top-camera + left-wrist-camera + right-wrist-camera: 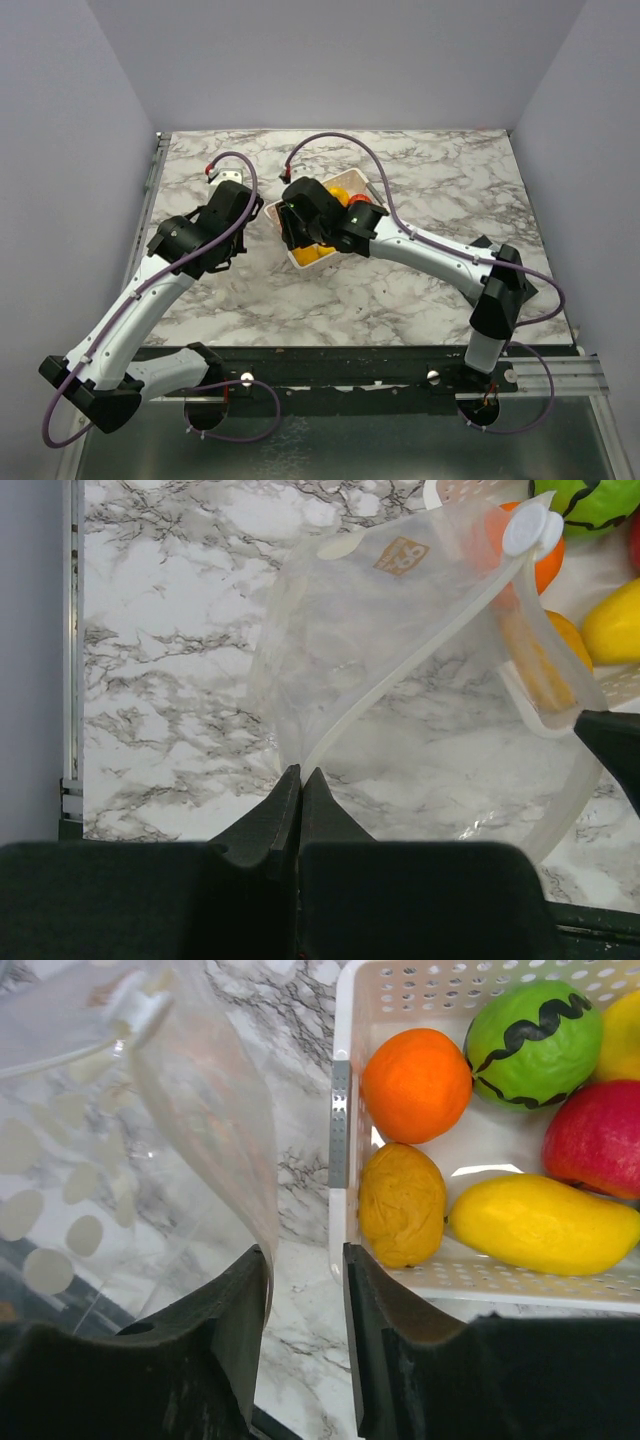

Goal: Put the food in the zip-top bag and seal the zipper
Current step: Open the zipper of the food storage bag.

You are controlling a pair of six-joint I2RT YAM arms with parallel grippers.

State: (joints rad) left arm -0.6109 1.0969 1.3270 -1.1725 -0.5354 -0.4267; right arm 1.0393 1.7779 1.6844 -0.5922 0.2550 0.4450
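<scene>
Well, my left claw (301,772) pinches the bag (400,630), right claw (303,1255) gapes empty, fruit (415,1085) all in basket (340,1110), zipper (420,645) unsealed.

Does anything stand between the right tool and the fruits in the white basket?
Only the basket's slotted side wall stands between the right tool and the dark yellow fruit, the nearest one. The bag hangs on the tool's other side.
</scene>
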